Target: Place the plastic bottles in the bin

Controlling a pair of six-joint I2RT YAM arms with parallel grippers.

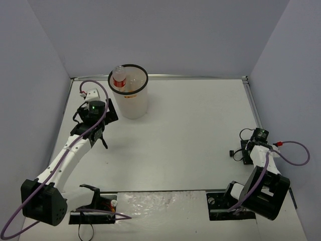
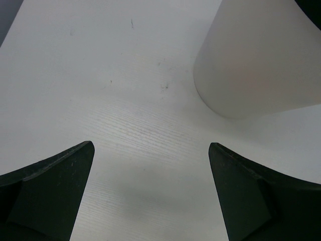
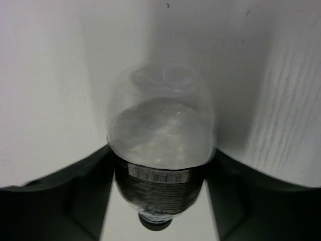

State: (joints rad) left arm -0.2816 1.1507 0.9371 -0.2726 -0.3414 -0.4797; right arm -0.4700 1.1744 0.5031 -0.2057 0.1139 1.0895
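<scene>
R claw: right gripper [image 3: 160,150] is clenched on a clear plastic bottle w/ dark label band [image 3: 160,125]. Its dark fingers [image 3: 75,196] press both flanks at label height, so I read it as a grasp.
Bottle axis: runs along the claw's reach, cap end twd the wrist, petal base pointing away. Fingers cross it side-on.
Bottle spot: R side of the white table [image 1: 190,130], not far from the R arm's base. From overhead it's hidden under the claw.
Bin: translucent white cylindrical bin w/ black rim [image 1: 128,95], far-left part of the table. It's well apart from the R claw, off to its left and twd the back wall.
In bin: clear bottle w/ red label and cap [image 1: 119,78] stands inside by the rim. Anything else in there, can't tell thru the wall.
L claw: left gripper [image 2: 150,201] is released, spread wide, nothing in it. It hovers over bare table just beside the bin wall.
Nearer arm: L is nearer the bin, but R has the bottle, so prob. R's job.
Next, my guess: R claw soon opens again, still on the R side of the table. L arm sits close to the bin, so mind it.
</scene>
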